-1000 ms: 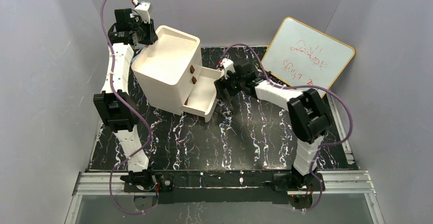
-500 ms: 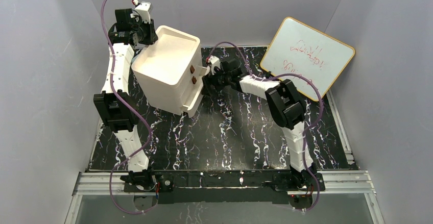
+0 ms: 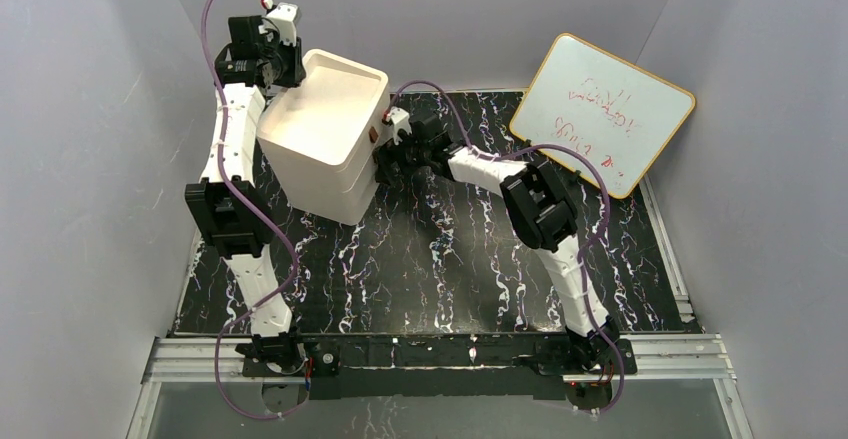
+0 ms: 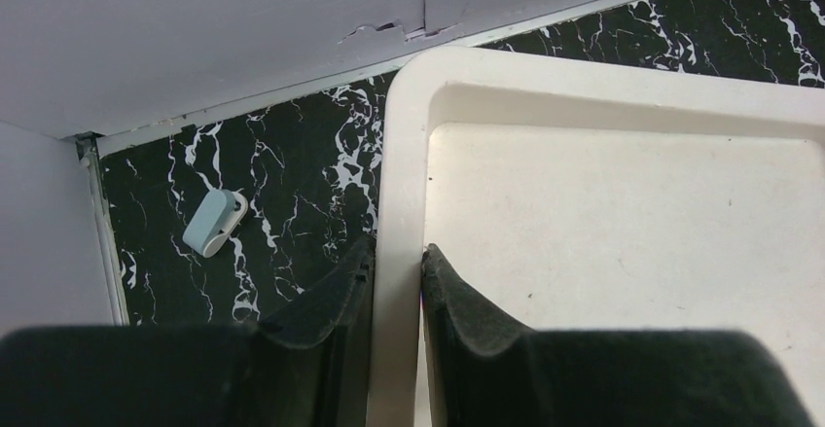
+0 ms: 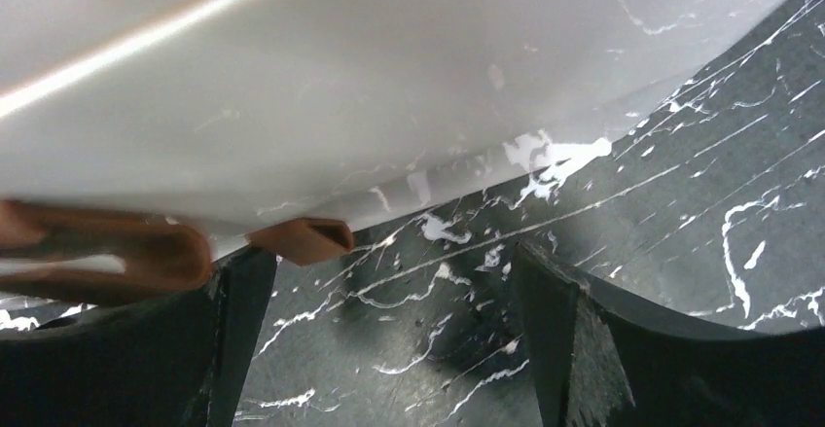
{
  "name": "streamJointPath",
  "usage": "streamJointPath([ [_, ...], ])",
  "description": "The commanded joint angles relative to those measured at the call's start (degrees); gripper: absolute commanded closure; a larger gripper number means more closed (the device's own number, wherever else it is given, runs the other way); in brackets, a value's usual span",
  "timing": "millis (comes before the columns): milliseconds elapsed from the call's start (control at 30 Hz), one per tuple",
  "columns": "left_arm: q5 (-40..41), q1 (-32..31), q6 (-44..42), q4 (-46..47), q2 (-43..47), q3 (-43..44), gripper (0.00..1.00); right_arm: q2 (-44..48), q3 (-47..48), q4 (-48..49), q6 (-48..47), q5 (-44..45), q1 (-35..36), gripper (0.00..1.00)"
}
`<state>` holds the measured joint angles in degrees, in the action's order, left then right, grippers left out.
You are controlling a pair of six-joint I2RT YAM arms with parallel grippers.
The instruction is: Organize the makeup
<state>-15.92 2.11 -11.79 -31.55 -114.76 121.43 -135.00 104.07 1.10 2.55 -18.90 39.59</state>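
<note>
Pinching the top rim of the cream drawer box (image 3: 325,129) at its far left corner, the left gripper (image 4: 397,271) is clamping down with one finger outside the wall and one inside the shallow top tray, and it is bracing the box in place. On the other side, the right gripper (image 5: 389,266) is pressing up close against the drawer fronts with its jaws standing wide apart and nothing between them; a brown knob (image 5: 302,237) is sitting just above its left finger, though whether the finger is touching it is hard to tell.

No makeup is showing in any view. The table (image 3: 450,259) is carrying none of it, the top tray is looking bare, and the drawers are looking flush in the overhead view, so the pieces are probably lying inside, out of sight. A small pale clip-like thing (image 4: 214,223) is lying on the table behind the box, well apart from it.

By my reading the step in hand is seating the last drawer home, with the sorting nearly over. What is coming next is calling for the right arm to back straight away from the fronts without snagging a knob, and for the left jaws to open gently so that the box is not getting nudged or tipped
</note>
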Motion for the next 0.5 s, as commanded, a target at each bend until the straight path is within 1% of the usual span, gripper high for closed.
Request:
streamJointPath([
  [0, -2.28, -4.31, 1.46, -16.35, -3.31, 1.98, 0.92, 10.87, -6.29, 6.24, -3.30, 3.22, 4.53, 0.02],
  [100, -0.77, -4.22, 0.20, -16.10, -4.45, 5.20, 0.85, 19.88, -13.67, 2.39, -9.37, 7.18, 4.44, 0.02],
  [133, -0.37, -4.26, -0.27, -16.09, -4.74, 6.53, 0.80, 22.97, -15.78, 0.94, -10.95, 9.14, 4.46, 0.02],
  [167, 0.11, -4.27, -0.78, -16.13, -5.03, 7.43, 0.73, 25.84, -17.98, -0.32, -12.04, 11.79, 4.44, 0.02],
  [200, 0.55, -4.26, -1.13, -16.26, -5.31, 8.33, 0.65, 30.06, -20.05, -0.92, -12.80, 14.90, 4.44, 0.02],
  [233, 1.16, -4.22, -1.21, -16.29, -5.57, 9.44, 0.57, 32.28, -22.25, -2.76, -13.61, 17.80, 4.46, 0.02],
  [300, 1.46, -4.26, -1.17, -16.31, -5.73, 11.68, 0.37, 39.35, -26.20, -4.59, -15.36, 24.81, 4.44, 0.02],
  [333, 1.39, -4.24, -1.07, -16.04, -5.67, 12.81, 0.24, 42.07, -27.75, -5.64, -15.96, 27.75, 4.44, 0.02],
  [367, 1.24, -4.22, -0.92, -15.75, -5.61, 13.96, 0.06, 44.58, -28.98, -6.41, -16.33, 31.01, 4.51, 0.02],
  [400, 1.28, -4.27, -0.88, -15.34, -5.76, 15.34, 0.02, 46.85, -29.91, -7.24, -16.54, 34.34, 4.45, 0.02],
  [467, 2.60, -4.26, -1.14, -14.58, -5.59, 18.06, 0.02, 50.68, -31.02, -8.69, -16.98, 39.15, 4.42, 0.02],
])
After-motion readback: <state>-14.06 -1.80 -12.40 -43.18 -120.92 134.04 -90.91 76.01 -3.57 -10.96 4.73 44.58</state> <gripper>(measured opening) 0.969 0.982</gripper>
